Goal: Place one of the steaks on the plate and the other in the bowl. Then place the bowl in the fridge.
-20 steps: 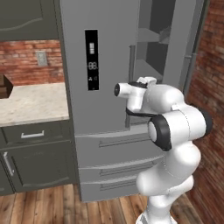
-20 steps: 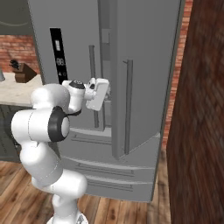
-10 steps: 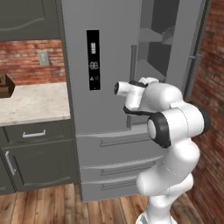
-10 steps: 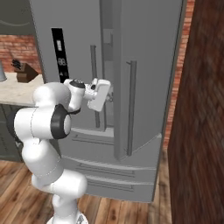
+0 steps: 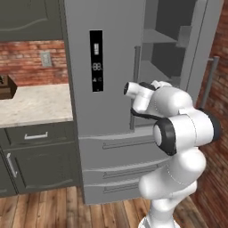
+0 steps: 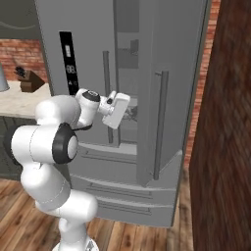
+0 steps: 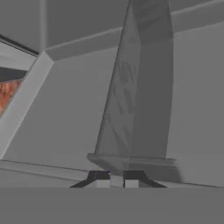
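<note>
on the far left a pale stone bench (image 5: 31, 104) runs over dark-grey cabinets (image 5: 38, 153), with a dark knife block (image 6: 30, 81) on it and red brick wall (image 5: 26, 62) behind. next comes the tall grey metallic french-door fridge (image 5: 104, 147): its left door, with the black display panel (image 5: 96, 60), is closed, while the right door (image 6: 166, 88) stands swung open, baring pale shelves (image 5: 162, 38) inside. the steaks, the plate and the bowl are not to be seen in these pictures, so i cannot tell whether the bowl is inside; judging by the open door, the work looks to be at the fridge stage, with the door still being pushed wider open.

the white arm (image 5: 182, 133) stands folded in front of the fridge, elbow high, forearm reaching across toward the gap between the doors. the hand (image 6: 116, 109) sits at mid-height just beside the long handle (image 5: 136, 87) of the left door. in the hand view the fingers (image 7: 116, 180) lie close up against the inner side of the open right door; they look nearly together.
</note>
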### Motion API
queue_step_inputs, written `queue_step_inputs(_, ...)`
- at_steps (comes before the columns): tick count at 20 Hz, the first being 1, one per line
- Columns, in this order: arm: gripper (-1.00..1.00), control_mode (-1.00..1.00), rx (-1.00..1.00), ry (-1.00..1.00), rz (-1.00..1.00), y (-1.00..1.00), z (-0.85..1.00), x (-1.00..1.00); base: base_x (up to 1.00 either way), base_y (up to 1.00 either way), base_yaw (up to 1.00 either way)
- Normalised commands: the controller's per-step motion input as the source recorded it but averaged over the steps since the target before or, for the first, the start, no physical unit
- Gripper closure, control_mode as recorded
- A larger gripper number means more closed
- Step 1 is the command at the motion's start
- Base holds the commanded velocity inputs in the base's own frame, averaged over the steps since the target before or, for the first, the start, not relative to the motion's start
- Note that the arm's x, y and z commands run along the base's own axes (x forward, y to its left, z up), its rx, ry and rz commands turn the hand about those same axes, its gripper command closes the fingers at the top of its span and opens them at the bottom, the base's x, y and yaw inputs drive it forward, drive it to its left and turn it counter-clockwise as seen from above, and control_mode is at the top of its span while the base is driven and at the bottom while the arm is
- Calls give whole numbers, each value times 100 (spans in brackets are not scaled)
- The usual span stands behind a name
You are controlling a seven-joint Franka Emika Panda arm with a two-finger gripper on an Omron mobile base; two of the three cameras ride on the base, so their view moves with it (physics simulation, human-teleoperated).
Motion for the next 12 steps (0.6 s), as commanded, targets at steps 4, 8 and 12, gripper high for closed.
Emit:
queue_step_inputs(4, 100, -100, 6, 0, -8, -100, -36, -28, 0, 0, 0)
queue_step_inputs(8, 100, -100, 7, 0, -8, -100, -31, -13, 0, 0, 0)
queue_step_inputs(12, 100, -100, 6, 0, -8, -100, -32, -1, 0, 0, 0)
